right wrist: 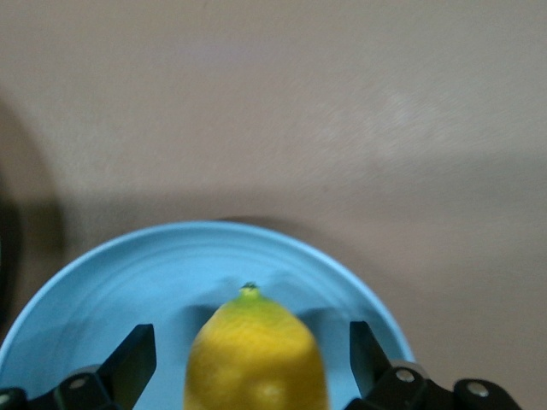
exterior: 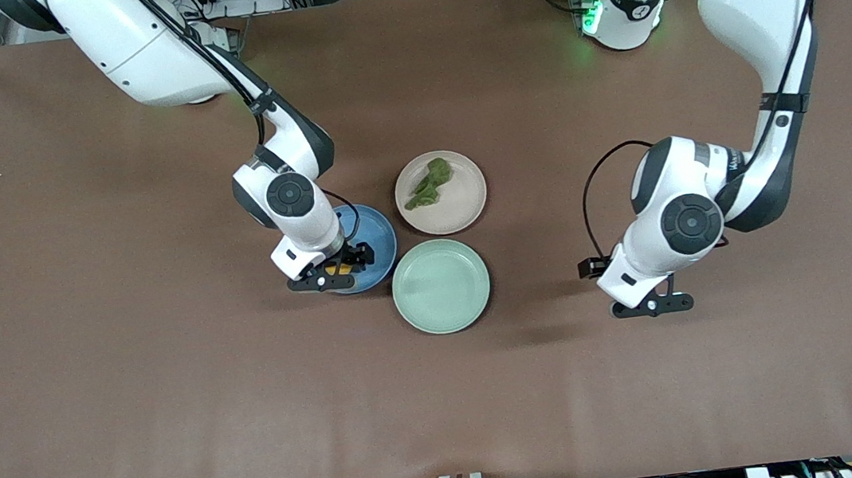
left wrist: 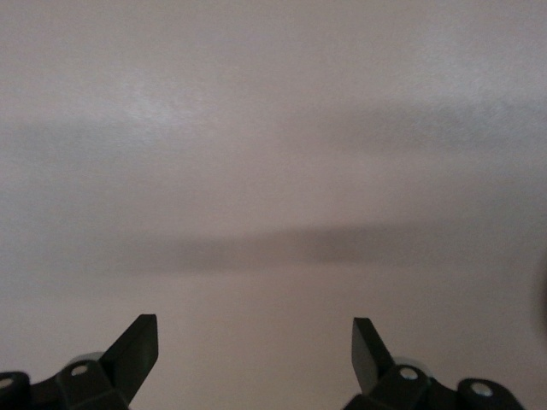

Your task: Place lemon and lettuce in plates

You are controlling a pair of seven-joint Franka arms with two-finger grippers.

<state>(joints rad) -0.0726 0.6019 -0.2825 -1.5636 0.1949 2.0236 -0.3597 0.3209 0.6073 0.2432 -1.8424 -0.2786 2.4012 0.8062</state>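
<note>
Right end effector low over round blue plate, centre-left of front view; fingers spread wide, clear of small oval yellow lemon between them, tip pointing away. Wrinkly dark-green lettuce lies in beige-pink plate. Left end effector (moving) open, empty, over bare brown tabletop.

From the left wrist camera I see only bare brown table and my left gripper. Its two dark fingertips sit at about 7 and 5 o'clock in the picture, spread wide apart with nothing between them. A soft dark shadow band crosses the tabletop just above the tips, running roughly from 9 to 3 o'clock. A fainter band lies higher up, toward 12.
</note>
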